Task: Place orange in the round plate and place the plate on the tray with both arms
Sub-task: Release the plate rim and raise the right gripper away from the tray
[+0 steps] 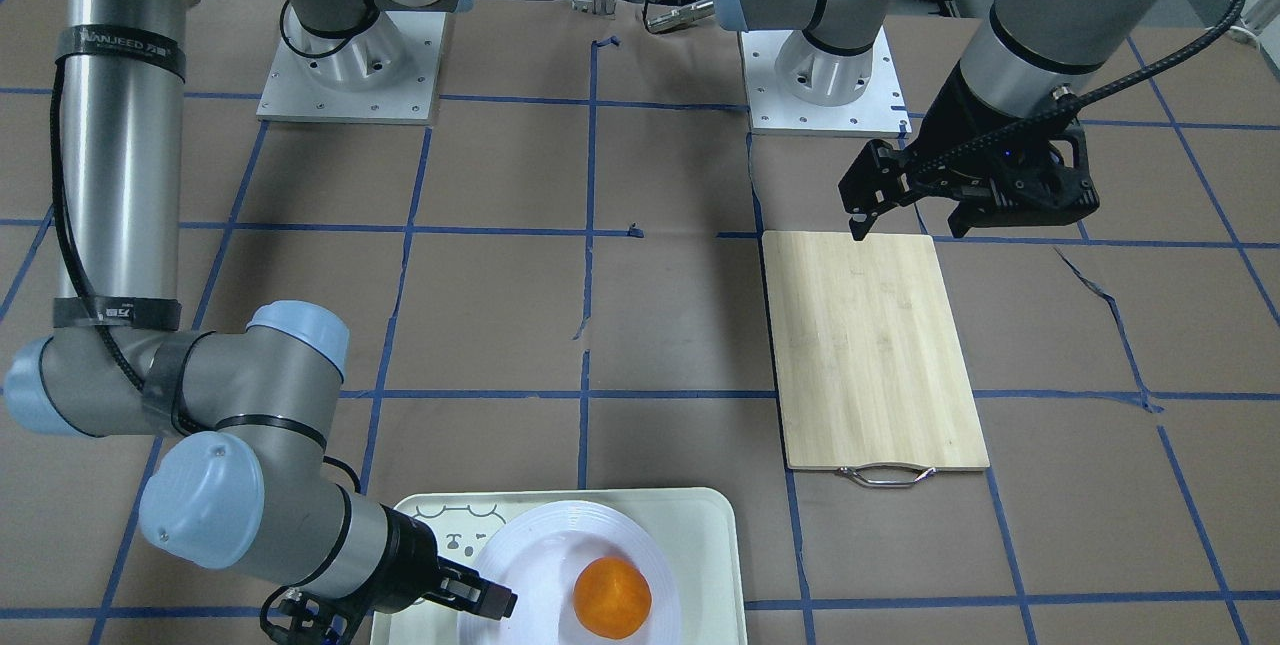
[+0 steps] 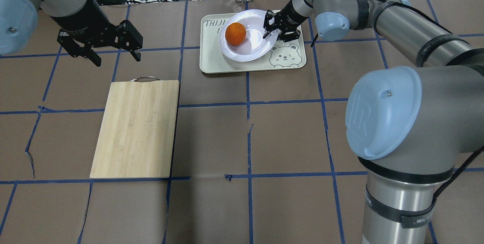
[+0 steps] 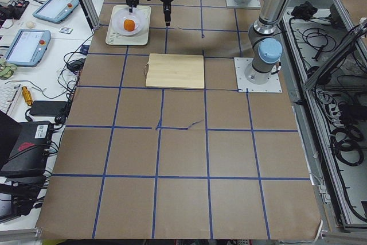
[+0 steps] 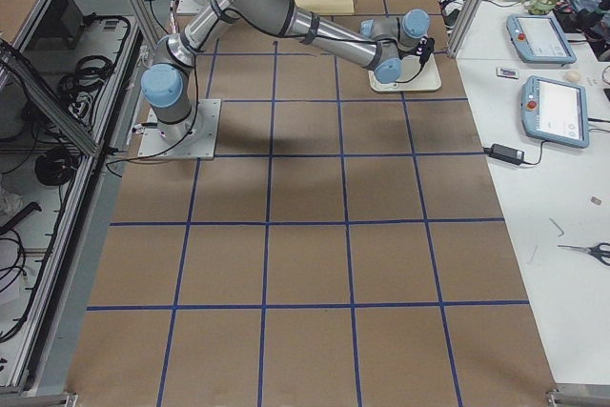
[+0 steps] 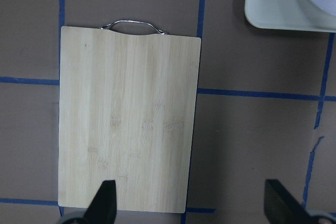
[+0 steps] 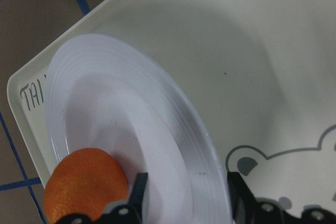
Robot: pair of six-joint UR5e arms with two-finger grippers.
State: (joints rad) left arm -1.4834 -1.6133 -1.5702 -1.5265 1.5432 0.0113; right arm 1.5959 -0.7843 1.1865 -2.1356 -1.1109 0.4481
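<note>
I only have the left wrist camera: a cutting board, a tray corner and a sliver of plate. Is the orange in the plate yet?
Observer: Yes, the orange sits in the well of the round plate.
Operator: Where on the tray is the plate?
Observer: Toward the tray's lettered end, partly covering the lettering. The bear face is uncovered.
Operator: And the right pincer?
Observer: The right pincer straddles the plate's rim on the bear side, one finger over the well, one over the tray. I cannot tell whether it pinches the rim.
</note>
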